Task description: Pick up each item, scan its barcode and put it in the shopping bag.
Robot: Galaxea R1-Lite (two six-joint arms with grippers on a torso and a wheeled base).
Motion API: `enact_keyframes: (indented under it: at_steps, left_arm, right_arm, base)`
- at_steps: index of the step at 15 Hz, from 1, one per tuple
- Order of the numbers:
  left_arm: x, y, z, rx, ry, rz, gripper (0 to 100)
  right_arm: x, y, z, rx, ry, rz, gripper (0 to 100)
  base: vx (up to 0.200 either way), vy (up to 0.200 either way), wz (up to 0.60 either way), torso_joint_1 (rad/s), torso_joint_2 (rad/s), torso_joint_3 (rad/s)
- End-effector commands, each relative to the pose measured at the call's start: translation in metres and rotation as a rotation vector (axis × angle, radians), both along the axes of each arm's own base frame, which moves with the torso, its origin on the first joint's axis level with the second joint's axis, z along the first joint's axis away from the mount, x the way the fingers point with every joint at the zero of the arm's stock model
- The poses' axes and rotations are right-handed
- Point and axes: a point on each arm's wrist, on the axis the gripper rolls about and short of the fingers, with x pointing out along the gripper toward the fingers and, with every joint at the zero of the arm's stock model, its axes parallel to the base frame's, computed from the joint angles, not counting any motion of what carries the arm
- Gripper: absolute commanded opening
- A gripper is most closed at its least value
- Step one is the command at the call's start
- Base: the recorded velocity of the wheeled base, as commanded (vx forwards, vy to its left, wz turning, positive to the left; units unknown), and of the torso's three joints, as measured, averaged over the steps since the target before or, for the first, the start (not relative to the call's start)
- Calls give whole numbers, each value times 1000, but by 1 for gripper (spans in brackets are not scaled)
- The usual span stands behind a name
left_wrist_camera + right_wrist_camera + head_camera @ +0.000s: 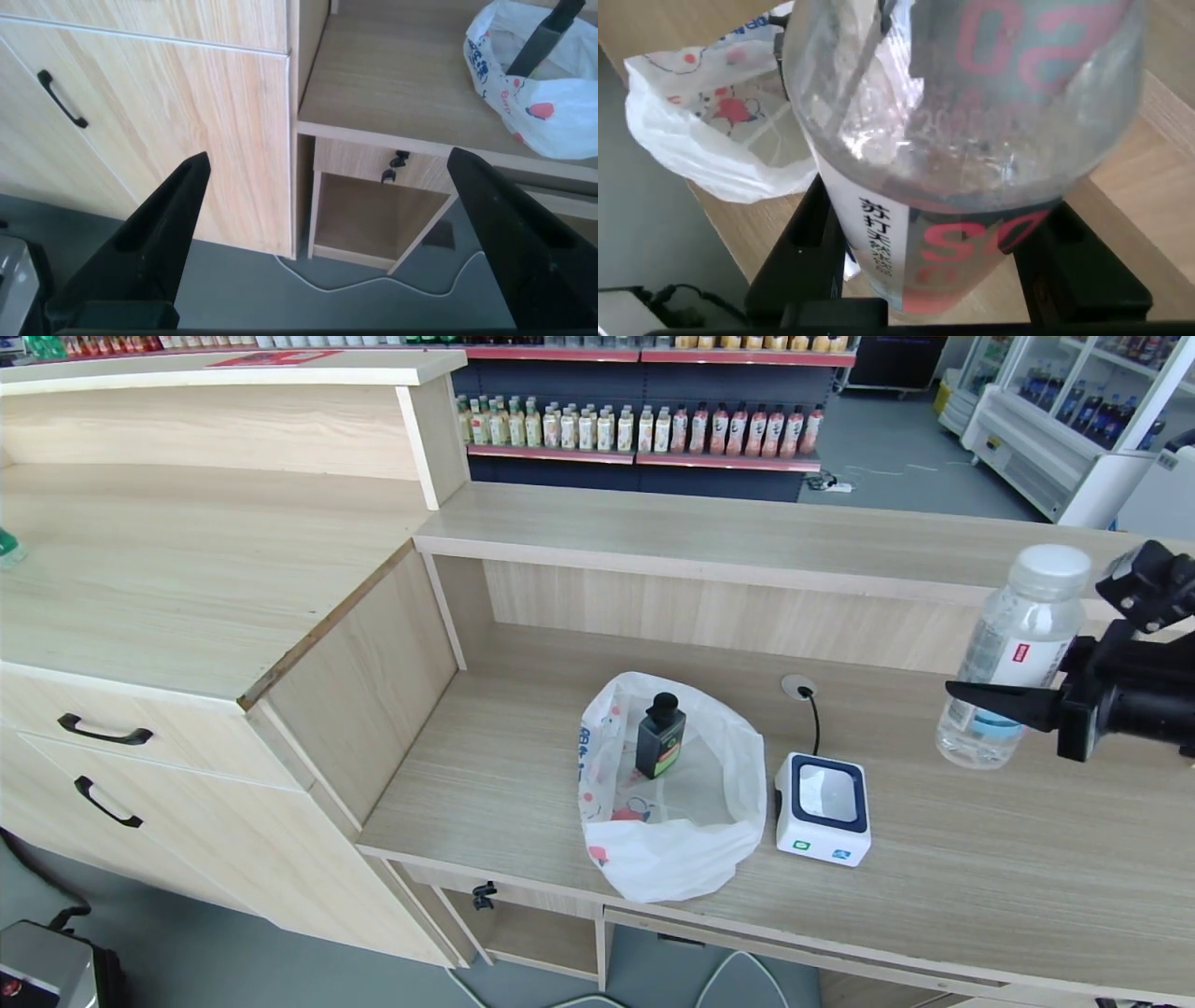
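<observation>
The right gripper [980, 702] was clamped on a clear water bottle [1018, 653], its black fingers pressing the lower body from either side. The bottle stood nearly upright with its white cap on top, at about 2 o'clock from the scanner [823, 807] and well apart from it. Its base was clear of the counter [980, 877]. In the right wrist view the bottle [971, 140] lay close to the lens between the dark fingers [799, 252], with the shopping bag [710, 121] beyond it.

The white shopping bag [672, 859] lay open near the middle of the counter, close to the front edge. Inside it, toward the bag's 12 o'clock side, stood a small dark bottle [660, 739] with a black cap. The white scanner sat just beside the bag at its 3 o'clock, window up, and a black cable [814, 714] ran from it toward 12 o'clock into a hole in the counter.

The left gripper [329, 159] hung above counter level with its fingers wide apart and nothing between them, facing the cabinet side and the open space under the counter. The bag [551, 103] showed on the counter beyond it.

At 9 o'clock from the bag stood a taller cabinet with black-handled drawers [103, 733].
</observation>
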Motion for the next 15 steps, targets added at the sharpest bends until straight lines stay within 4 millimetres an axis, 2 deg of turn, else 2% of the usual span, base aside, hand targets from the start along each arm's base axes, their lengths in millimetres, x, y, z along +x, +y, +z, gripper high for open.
enact_keyframes:
  at_steps: [1,6,10,13,15]
  left_arm:
    - [0,0,0,-1,0,1,100]
    - [0,0,0,-1,0,1,100]
    - [0,0,0,-1,0,1,100]
    - [0,0,0,-1,0,1,100]
    - [0,0,0,-1,0,1,100]
  right_arm:
    - [-29,7,10,4,-36,-118,0]
    - [-42,7,11,-7,-54,-153,0]
    - [-45,16,19,-8,-131,-112,0]
    - [-41,31,23,8,-178,-40,0]
    - [-33,34,18,14,-149,-21,0]
  base:
    - [0,0,0,0,0,0]
    - [0,0,0,0,0,0]
    - [0,0,600,2,0,1]
    - [0,0,600,2,5,2]
    - [0,0,600,2,0,7]
